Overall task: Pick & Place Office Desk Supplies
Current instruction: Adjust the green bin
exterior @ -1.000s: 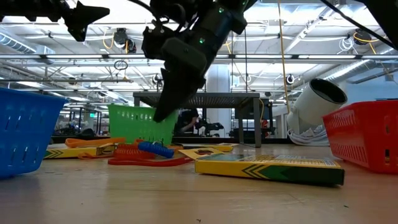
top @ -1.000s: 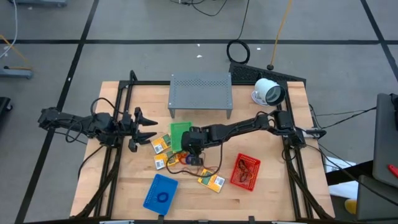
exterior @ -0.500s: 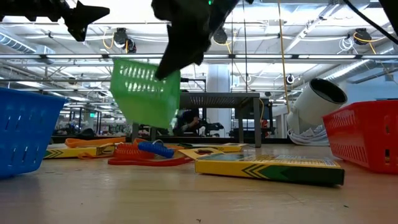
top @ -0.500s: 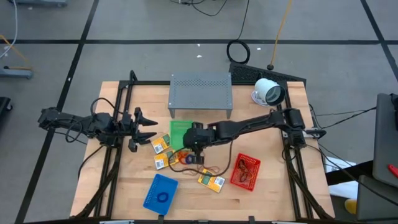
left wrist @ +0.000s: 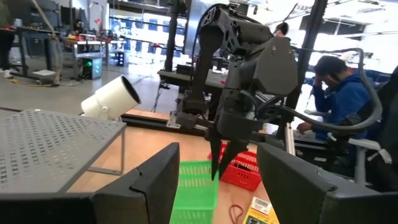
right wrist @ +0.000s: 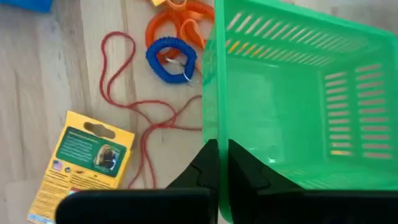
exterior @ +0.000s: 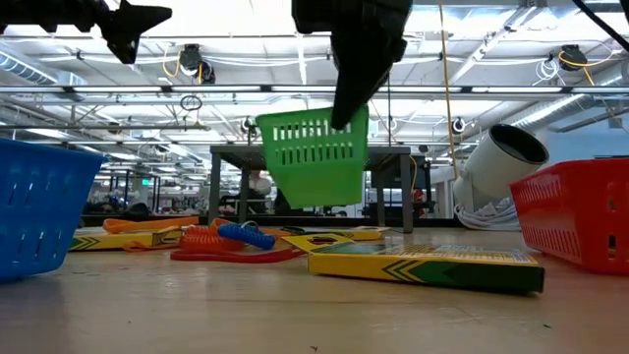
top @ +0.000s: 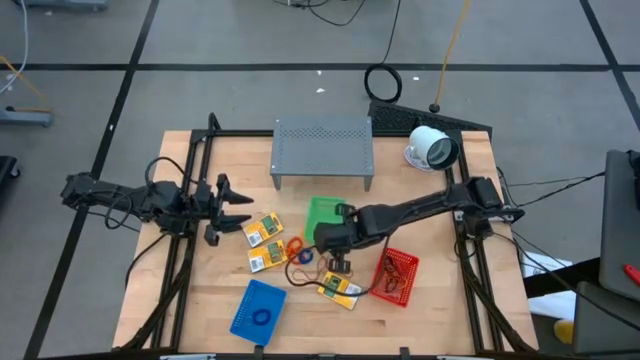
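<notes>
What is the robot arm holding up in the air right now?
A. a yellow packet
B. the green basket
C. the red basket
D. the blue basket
B: the right gripper pinches the rim of the green basket, which hangs clear of the table.

Three plastic baskets share the tabletop, a green basket [top: 325, 213], a red basket [top: 396, 277] and a blue basket [top: 258, 308], along with two robot arms, the left arm [top: 130, 197] and the right arm [top: 420, 208]. At least three yellow packets [top: 262, 232] are scattered among two coiled rings, one orange coil [right wrist: 180, 15] and one blue coil [right wrist: 169, 59], and a single thin red cord [right wrist: 118, 68]. One grey perforated shelf [top: 322, 150] and one white camera-like device [top: 432, 148] stand at the back, and one seated person [left wrist: 339, 93] shows beyond the table.
</notes>
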You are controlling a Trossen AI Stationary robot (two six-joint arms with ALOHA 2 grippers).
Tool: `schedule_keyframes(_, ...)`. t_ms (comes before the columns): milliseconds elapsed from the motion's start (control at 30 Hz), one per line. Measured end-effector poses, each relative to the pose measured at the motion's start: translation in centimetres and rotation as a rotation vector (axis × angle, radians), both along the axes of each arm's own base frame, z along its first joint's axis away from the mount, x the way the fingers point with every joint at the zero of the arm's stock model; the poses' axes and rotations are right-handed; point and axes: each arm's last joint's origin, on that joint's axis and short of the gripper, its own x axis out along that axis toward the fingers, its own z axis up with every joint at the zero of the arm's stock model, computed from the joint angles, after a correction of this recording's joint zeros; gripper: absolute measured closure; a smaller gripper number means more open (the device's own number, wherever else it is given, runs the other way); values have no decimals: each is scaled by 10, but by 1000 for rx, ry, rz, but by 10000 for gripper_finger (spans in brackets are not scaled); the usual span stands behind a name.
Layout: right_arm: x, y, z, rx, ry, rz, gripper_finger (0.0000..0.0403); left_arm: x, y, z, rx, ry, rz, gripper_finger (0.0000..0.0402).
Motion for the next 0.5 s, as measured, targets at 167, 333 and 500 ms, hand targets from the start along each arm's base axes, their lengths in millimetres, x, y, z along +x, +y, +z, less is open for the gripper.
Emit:
schedule_keyframes(167,-16,5,-4,-53,116,-129,402,0,-1,0,-8,-1,-29,176)
schedule_keyframes(333,-28,15,-5,-65,174,-230,402,0,-1,0,-9,-1,-29,176)
schedule_keyframes(500,-32,30,-5,-30,159,-282,402,0,-2,0,-8,-1,-65,176)
